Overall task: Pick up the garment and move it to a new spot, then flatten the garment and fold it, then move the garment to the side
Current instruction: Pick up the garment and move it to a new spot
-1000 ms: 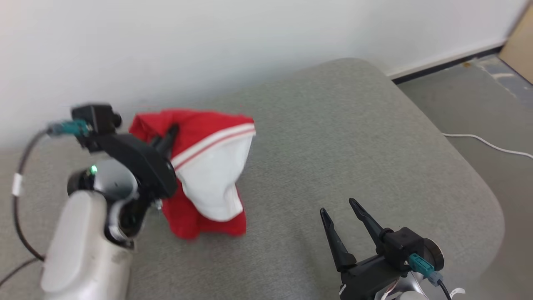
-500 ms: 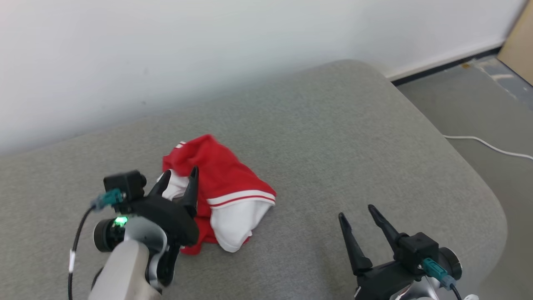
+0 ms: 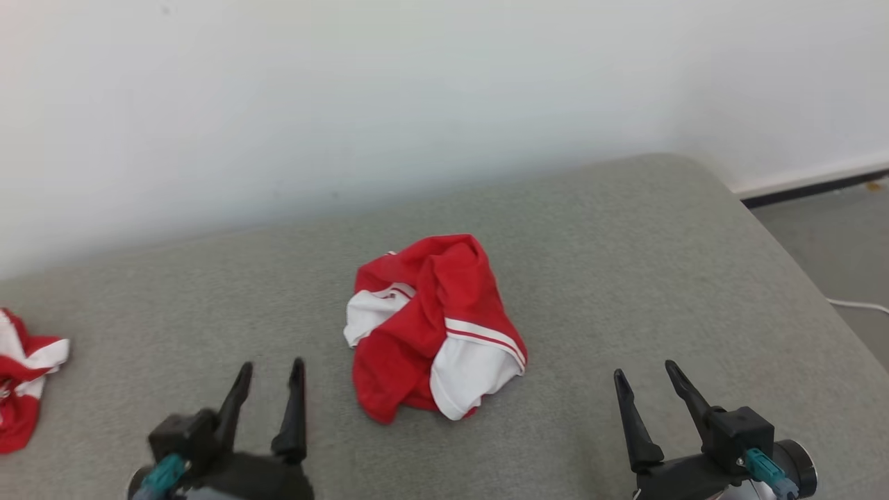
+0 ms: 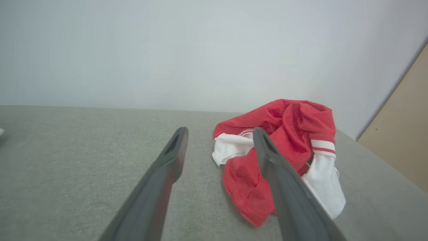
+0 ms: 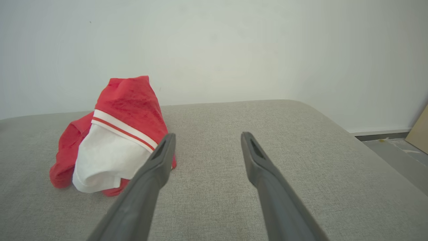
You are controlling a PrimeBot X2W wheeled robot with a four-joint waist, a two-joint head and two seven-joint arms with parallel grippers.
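The garment (image 3: 430, 326) is a crumpled red and white piece, heaped in the middle of the grey cushioned surface (image 3: 625, 264). My left gripper (image 3: 271, 371) stands open at the lower left, short of the heap and apart from it. At the lower right, my right gripper (image 3: 646, 378) is open too, well clear of the cloth. In the left wrist view the garment (image 4: 287, 134) lies beyond and to the right of my empty left gripper (image 4: 219, 134). From the right wrist, the garment (image 5: 117, 134) sits left of my empty right gripper (image 5: 205, 139).
A second red and white cloth (image 3: 24, 375) lies at the far left edge of the surface. A white wall (image 3: 417, 90) runs along the back. The surface's rounded right edge drops to grey floor (image 3: 833, 250) with a white cable (image 3: 858, 304). A tan board (image 4: 401, 134) leans at the right.
My left gripper let go of the garment, opened, and drew back to the lower left. The garment dropped into a heap. The head camera has shifted, so the whole picture moved.
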